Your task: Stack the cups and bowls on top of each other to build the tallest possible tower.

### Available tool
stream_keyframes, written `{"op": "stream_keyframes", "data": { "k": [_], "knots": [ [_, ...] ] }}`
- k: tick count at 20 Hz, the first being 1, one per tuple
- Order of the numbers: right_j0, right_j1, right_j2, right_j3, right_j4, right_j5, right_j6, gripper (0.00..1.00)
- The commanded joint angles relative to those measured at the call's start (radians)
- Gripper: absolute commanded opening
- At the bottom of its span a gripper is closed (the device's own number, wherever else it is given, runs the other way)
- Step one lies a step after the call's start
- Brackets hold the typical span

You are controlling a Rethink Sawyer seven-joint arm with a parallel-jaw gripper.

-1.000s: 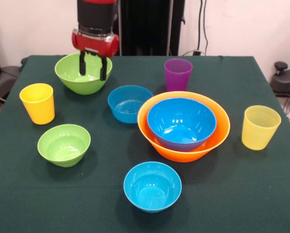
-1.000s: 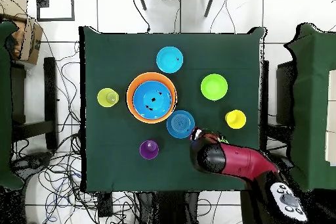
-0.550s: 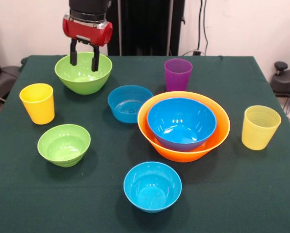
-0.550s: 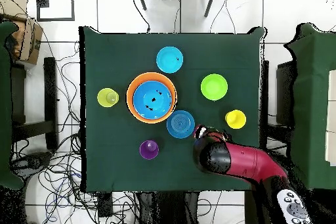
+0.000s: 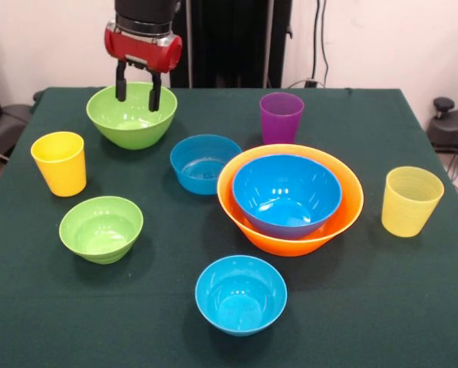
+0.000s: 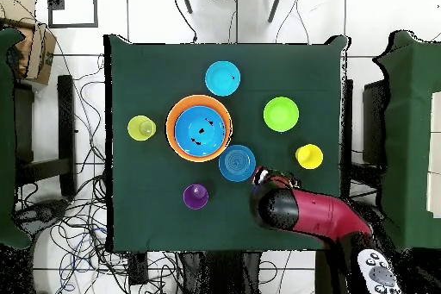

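Note:
My gripper (image 5: 138,100) hangs open and empty just over the far rim of the medium green bowl (image 5: 131,119), its two black fingers (image 5: 121,86) straddling the rim area. The large blue bowl (image 5: 287,193) sits nested in the orange bowl (image 5: 290,244). Loose on the cloth are two small blue bowls (image 5: 204,163) (image 5: 240,294), a small green bowl (image 5: 100,228), a yellow cup (image 5: 60,162), a purple cup (image 5: 281,117) and a ribbed pale yellow cup (image 5: 410,201). In the overhead view the red arm (image 6: 301,211) hides the medium green bowl.
The dark green tablecloth (image 5: 382,307) covers the whole table. From above, the orange bowl (image 6: 175,127) stands near the centre with the other pieces ringed around it. Cables lie on the floor around the table.
The gripper has risen out of the medium green bowl, edged left, then drifted slightly back right. It stayed open. No bowl or cup has moved.

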State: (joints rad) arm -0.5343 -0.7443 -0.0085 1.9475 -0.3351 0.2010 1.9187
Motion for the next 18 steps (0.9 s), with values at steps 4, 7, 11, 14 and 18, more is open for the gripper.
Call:
{"op": "stream_keyframes", "data": {
  "k": [4,7,11,14,18],
  "knots": [
    [0.024,0.041,-0.014,0.085,0.126,-0.024,0.245,1.0],
    [0.011,0.033,-0.025,0.107,0.164,-0.021,0.267,1.0],
    [-0.008,0.024,-0.018,0.121,0.194,-0.017,0.273,1.0],
    [-0.009,0.03,-0.017,0.12,0.188,-0.034,0.267,1.0],
    [-0.003,0.003,-0.003,0.127,0.202,-0.003,0.267,1.0]
  ]
}}
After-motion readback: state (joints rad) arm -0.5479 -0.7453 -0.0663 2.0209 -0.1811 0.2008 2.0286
